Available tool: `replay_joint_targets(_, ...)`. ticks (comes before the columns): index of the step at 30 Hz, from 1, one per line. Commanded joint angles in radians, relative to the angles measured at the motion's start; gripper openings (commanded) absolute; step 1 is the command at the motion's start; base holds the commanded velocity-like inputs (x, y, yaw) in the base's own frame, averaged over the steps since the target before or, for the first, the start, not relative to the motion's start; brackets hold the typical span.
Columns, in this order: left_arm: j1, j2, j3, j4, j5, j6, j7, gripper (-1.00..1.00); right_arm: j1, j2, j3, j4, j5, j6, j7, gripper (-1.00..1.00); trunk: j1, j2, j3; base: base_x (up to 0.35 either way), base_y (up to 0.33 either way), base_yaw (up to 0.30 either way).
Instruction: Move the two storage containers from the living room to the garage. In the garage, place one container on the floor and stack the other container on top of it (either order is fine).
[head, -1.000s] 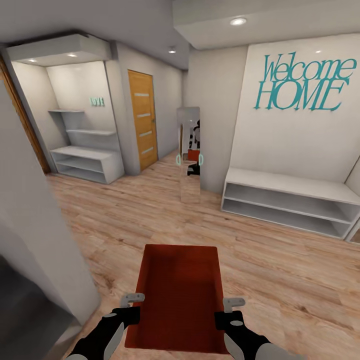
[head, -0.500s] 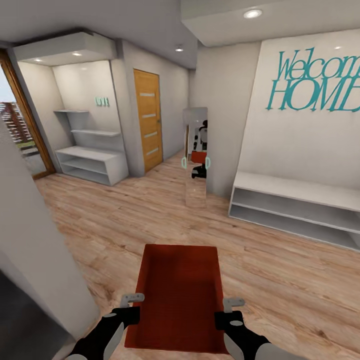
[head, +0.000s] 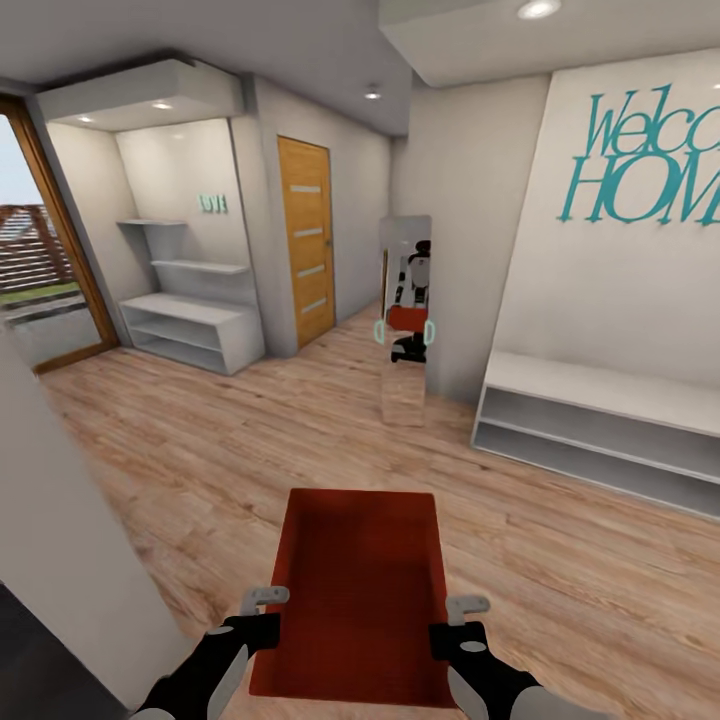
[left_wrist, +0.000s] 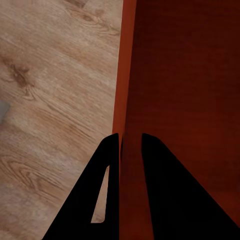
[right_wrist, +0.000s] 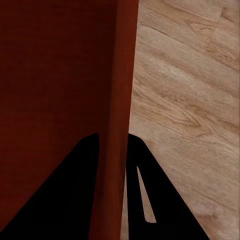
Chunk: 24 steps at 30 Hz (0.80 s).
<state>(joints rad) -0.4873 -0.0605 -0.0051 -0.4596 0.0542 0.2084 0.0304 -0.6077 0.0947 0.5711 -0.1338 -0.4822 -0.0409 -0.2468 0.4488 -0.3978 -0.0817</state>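
Right now I'm in a hallway on light wood floor (head: 300, 440), carrying one orange-red bin (head: 355, 590) out in front of me, held up off the planks. My left end effector (head: 262, 612) is pinched on the bin's left wall, one finger inside and one outside, and the left wrist view shows that wall (left_wrist: 125, 100) running straight between the black fingers (left_wrist: 107, 165). My right end effector (head: 462, 622) is clamped the same way on the right wall (right_wrist: 122, 100).

Writing first: big teal letters (head: 645, 160) on the white wall ahead right read "Welco" over "HOM", the rest cut off at the frame edge. A small teal sign (head: 212, 204) sits in the far left alcove; it's too blurred to read for sure.

Edges and room: a low white shelf unit (head: 600, 430) runs along the right wall, well apart from the bin. A tall narrow mirror (head: 405, 320) stands straight ahead, showing my own reflection with the bin. A wooden door (head: 307, 245) is shut beyond it, and another white shelf unit (head: 190, 330) fills the alcove. A glazed opening (head: 40, 270) at far left shows outdoors. A grey wall corner (head: 70, 560) stands close on my left; open planks lie ahead and right.
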Motion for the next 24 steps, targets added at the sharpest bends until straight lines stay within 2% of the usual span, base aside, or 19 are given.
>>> replay_joint_targets(1, 0.0, 0.002, -0.01, -0.005, -0.011, 0.007, 0.011, -1.0, -0.001, -0.004, 0.012, 0.021, -0.025, -0.005, -0.006, -1.0, 0.001, -0.002, -0.002, 0.323, 0.0, 0.0)
replay_joint_targets(24, 0.0, 0.002, -0.01, -0.006, -0.011, 0.007, 0.011, -1.0, -0.001, -0.003, 0.012, 0.022, -0.024, -0.005, -0.006, -1.0, 0.001, -0.002, -0.002, 0.323, 0.0, 0.0)
